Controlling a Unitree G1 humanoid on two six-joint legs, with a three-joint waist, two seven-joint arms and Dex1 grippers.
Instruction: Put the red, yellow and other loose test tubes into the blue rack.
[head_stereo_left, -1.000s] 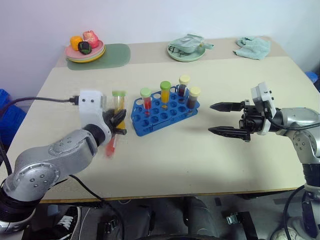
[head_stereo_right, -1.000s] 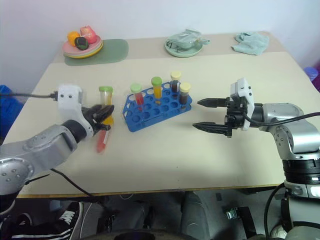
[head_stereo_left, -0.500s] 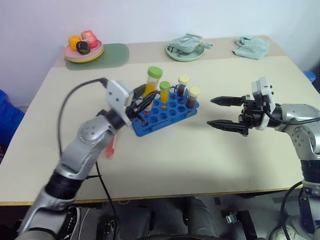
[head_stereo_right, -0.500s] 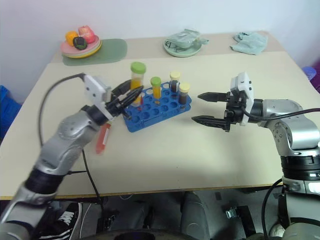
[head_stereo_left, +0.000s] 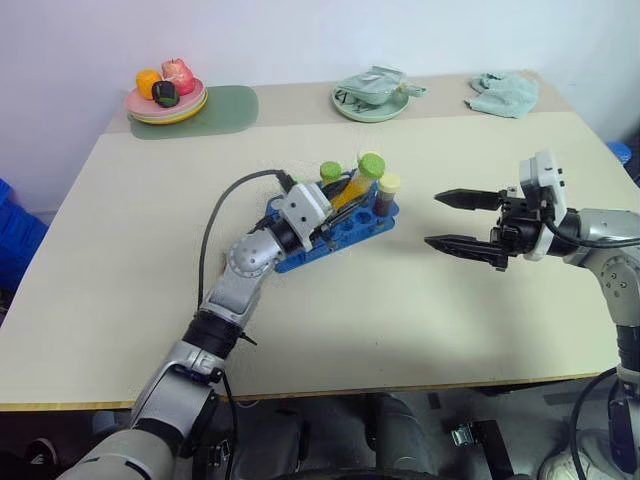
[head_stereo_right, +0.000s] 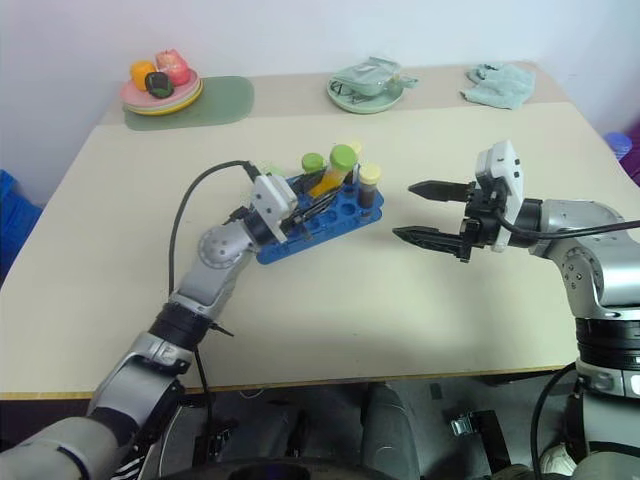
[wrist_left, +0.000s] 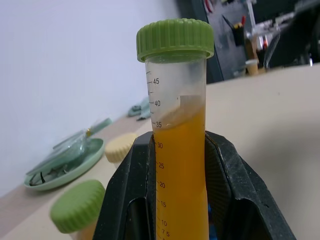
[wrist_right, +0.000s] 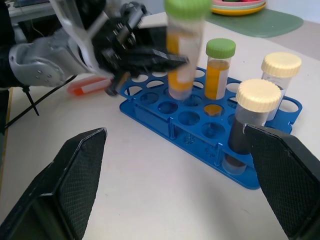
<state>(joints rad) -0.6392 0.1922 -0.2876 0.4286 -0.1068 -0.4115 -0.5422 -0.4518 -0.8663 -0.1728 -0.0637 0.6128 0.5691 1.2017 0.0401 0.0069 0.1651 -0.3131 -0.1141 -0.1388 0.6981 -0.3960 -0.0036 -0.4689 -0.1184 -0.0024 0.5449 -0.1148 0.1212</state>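
Left wrist view gives you the clearest look at the left end effector (wrist_left: 181, 200): its two black fingers (wrist_left: 127, 200) are clamped on the yellow tube (wrist_left: 179, 150), green cap up, orange-yellow liquid filling it well above the grip. The tube's lower end is cut off at the picture's edge, so you cannot tell from there whether its tip has entered a hole.

From the head views, that end effector sits over the blue rack (head_stereo_left: 345, 232), with the held tube leaning rather than upright. The wrist and its white housing cover the rack's near-left part, so the holes beneath are hidden from you.

Just beyond the left end effector, a green-capped tube (wrist_right: 219, 70) of the same yellow liquid stands in the rack, and past it two cream-capped dark tubes (wrist_right: 250, 117) stand at the rack's far end, nearest the right end effector.

Your right end effector (head_stereo_left: 468, 221) hangs above the worktop (head_stereo_left: 400, 320) beside the rack's right end, apart from it, fingers spread wide and holding nothing.

A red tube (wrist_right: 92, 86) lies flat on the worktop behind the left end effector, partly blurred and partly masked by the arm.
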